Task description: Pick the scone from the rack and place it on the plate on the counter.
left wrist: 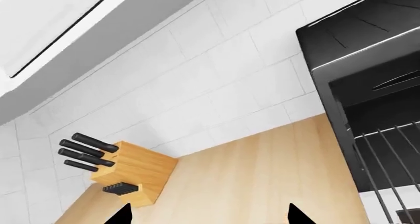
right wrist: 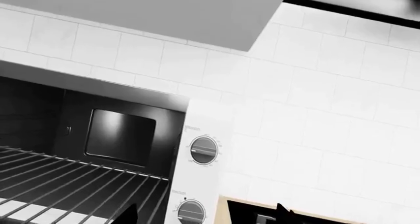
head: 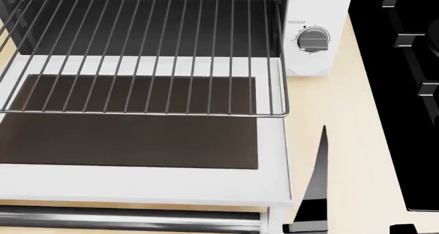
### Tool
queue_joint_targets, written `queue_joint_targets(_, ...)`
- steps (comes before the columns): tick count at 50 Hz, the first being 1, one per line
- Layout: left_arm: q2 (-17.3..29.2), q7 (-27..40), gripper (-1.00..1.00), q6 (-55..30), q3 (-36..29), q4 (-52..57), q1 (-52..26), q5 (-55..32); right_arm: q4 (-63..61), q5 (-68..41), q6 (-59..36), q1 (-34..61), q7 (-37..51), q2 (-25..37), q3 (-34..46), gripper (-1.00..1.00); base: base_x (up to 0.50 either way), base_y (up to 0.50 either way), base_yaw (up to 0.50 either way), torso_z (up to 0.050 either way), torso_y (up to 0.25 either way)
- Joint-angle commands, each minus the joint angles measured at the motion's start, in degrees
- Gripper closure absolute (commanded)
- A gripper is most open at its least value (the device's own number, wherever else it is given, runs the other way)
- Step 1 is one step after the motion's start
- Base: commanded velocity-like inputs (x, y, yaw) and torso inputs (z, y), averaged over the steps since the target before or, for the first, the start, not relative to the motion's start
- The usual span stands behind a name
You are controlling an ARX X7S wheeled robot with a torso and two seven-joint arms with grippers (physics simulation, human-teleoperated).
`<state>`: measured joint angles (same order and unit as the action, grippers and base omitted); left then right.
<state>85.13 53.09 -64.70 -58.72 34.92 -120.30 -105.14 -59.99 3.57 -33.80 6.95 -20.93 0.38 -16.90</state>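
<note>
Rack of thin steel bars, bare; both hands' spread cannot be told.

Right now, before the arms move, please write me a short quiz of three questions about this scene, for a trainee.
1. True or false: in the head view, nothing lies on the visible part of the rack.
2. What lies to the right of the toaster oven in the head view? A) a sink B) the black cooktop C) a fridge
3. Fill in: the knife block stands on the ____.
Key: 1 true; 2 B; 3 counter.
</note>
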Motion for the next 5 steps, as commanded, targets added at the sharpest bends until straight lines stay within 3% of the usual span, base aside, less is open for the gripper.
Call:
queue_joint_targets(1, -6.03, 36.83, -1.0, -6.26, 1.17, 3.65, -14.52, -36.86, 0.01, -1.27, 0.77, -0.31, -0.43, 0.26, -0.89, -1.0, 0.0, 0.0, 0.0, 0.0, 0.0)
queue_joint_targets(5, -4.0, 36.89, -1.0, -9.68, 5.93, 3.52, -14.65, -41.29, 0.0, -1.46, 1.19, -0.54, -0.38, 0.23, -0.68, -1.0, 0.0, 0.0, 0.0, 0.0, 0.0)
